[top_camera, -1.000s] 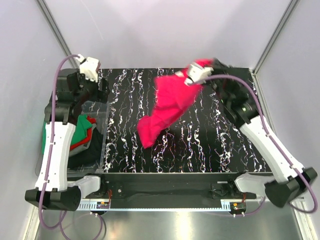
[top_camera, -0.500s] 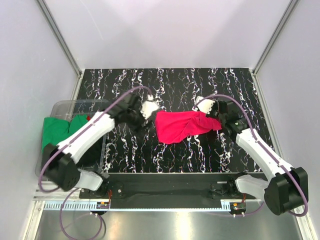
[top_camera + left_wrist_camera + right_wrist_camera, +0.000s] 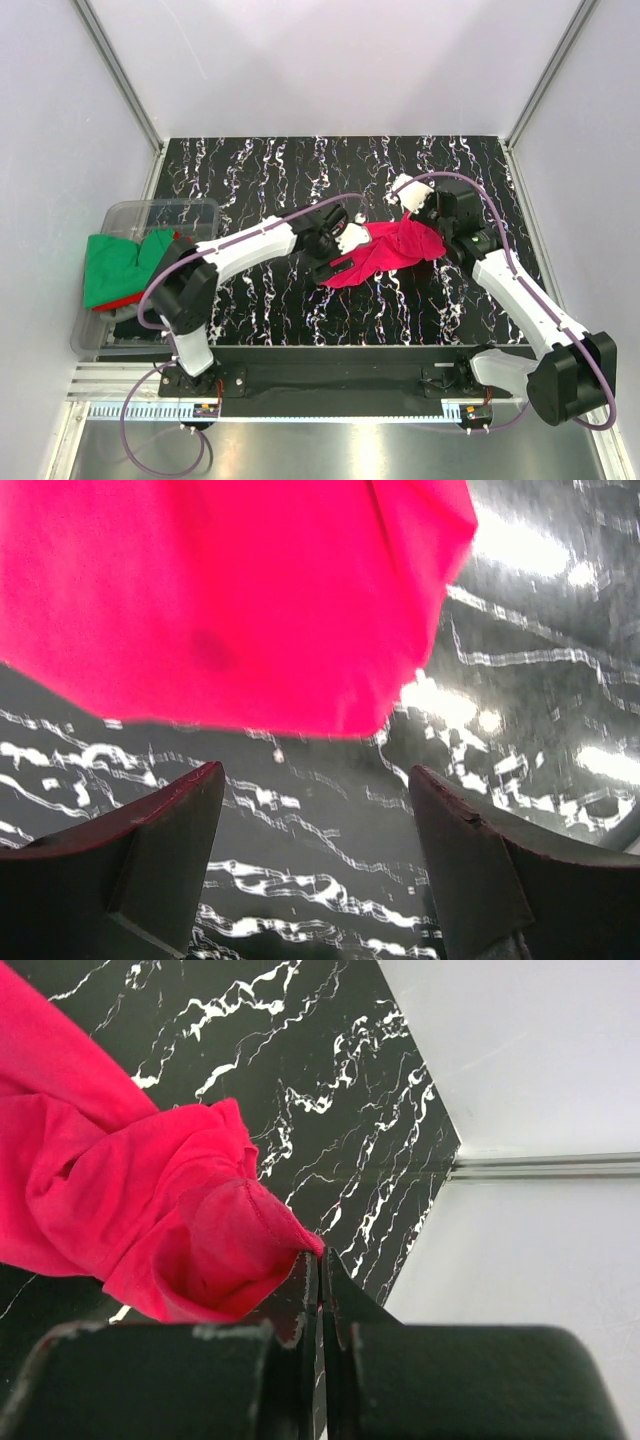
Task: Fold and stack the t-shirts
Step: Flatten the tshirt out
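The crimson t-shirt [image 3: 385, 253] lies crumpled on the black marbled table [image 3: 260, 180], stretched between the two arms. My right gripper [image 3: 428, 222] is shut on a hemmed edge of it [image 3: 225, 1250] and holds that end up. My left gripper [image 3: 338, 262] is open and empty just above the table, its fingers [image 3: 165, 830] short of the shirt's near edge [image 3: 230, 610]. A green t-shirt [image 3: 115, 262], a red one [image 3: 125, 302] and a dark one [image 3: 130, 322] lie in a clear bin at the left.
The clear plastic bin [image 3: 160, 210] stands at the table's left edge. White walls with metal corner posts [image 3: 120, 75] enclose the table on three sides. The table's far right corner [image 3: 440, 1150] meets the wall close to my right gripper.
My left arm has swung from the bin across the table to the shirt's left end. My right gripper lowered the hanging shirt onto the table.
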Controlling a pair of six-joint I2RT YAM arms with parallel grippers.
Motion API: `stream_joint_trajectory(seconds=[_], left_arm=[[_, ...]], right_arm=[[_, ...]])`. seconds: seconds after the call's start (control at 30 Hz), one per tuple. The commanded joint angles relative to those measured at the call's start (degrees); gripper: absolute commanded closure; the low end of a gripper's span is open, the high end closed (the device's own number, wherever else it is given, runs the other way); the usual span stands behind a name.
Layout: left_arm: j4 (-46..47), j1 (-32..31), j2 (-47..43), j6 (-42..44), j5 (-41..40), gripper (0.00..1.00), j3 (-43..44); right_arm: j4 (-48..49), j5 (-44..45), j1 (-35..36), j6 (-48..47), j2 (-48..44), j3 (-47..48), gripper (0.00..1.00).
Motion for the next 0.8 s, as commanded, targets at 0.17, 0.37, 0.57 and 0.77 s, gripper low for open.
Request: stream_joint_trajectory(seconds=[0.17, 0.37, 0.57, 0.77], left_arm=[[2.27, -1.44, 5.93, -1.31, -0.88, 0.24, 4.83], [2.19, -1.53, 7.77, -1.84, -0.09, 0.25, 4.13], [1.66, -1.7, 10.85, -1.49, -1.49, 0.27, 5.71], [0.96, -1.79, 11.82, -1.23, -1.23, 0.46, 5.8]], right_arm=[[2.04, -0.25, 0.03, 2.96, -1.08, 2.53, 1.0], [2.83, -0.07, -0.06, 3.58, -1.79, 1.92, 1.0], [3.27, -0.07, -0.24, 3.84, -2.31, 1.04, 1.0], [3.71, -0.07, -0.41, 3.67, -2.67, 0.6, 1.0]])
